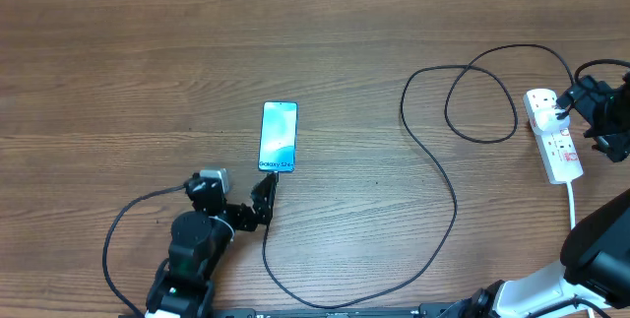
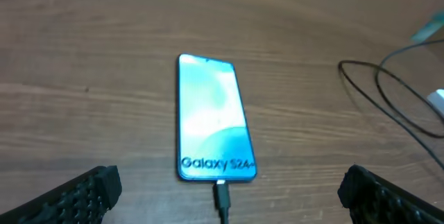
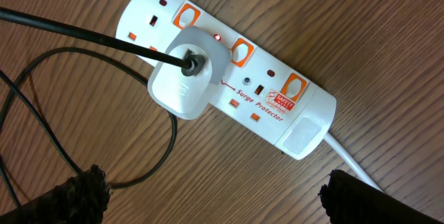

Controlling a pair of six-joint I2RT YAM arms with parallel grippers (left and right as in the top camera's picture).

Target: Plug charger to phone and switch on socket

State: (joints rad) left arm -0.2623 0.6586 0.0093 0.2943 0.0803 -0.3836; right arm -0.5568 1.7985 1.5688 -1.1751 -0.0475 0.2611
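Note:
The phone (image 1: 279,137) (image 2: 211,116) lies flat on the wooden table, its light-blue screen lit and reading "Galaxy S24". The charger's black connector tip (image 2: 221,195) sits in the phone's bottom edge. Its thin black cable (image 1: 433,160) loops right to a white plug (image 3: 182,78) seated in the socket (image 1: 552,136) (image 3: 229,71), a white power strip with orange-red switches. A small red light (image 3: 218,37) glows beside the plug. My left gripper (image 1: 241,200) (image 2: 230,182) is open just below the phone, holding nothing. My right gripper (image 1: 589,119) (image 3: 215,189) hovers open beside the socket, also holding nothing.
The socket's thick white cord (image 1: 573,205) (image 3: 354,158) runs toward the table's front right, past my right arm. Slack cable coils (image 1: 480,101) lie left of the socket. Bare wood (image 1: 128,82) spreads over the left and back of the table.

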